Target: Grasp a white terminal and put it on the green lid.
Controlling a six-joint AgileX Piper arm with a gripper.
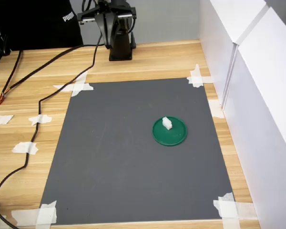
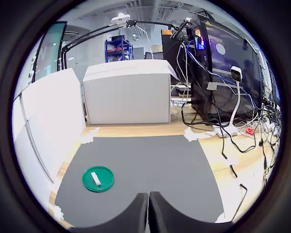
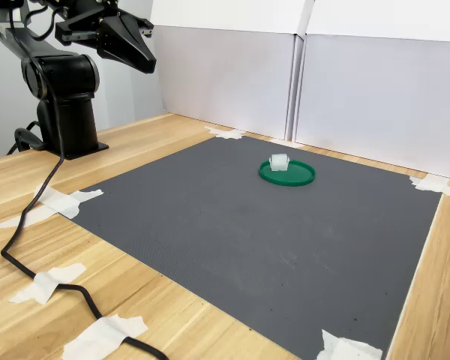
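One white terminal [image 1: 167, 123] resting on the green lid [image 1: 169, 131], off-centre toward the arm's base in the first exterior view, touching the disc and nothing else. Gripper [image 3: 135, 51] raised high beside the arm's black base [image 3: 66, 120], well apart from the lid, jaws together and empty in the wrist view. Lid ahead of and below the jaws, the terminal's long axis roughly along the line from the jaws. Placement apparently done, by judgement. Nothing between jaws and lid but bare grey mat [image 1: 114, 157]; white panels [image 3: 360, 90] behind, black cable [image 1: 62, 90] and tape scraps [image 1: 76, 87] well clear.
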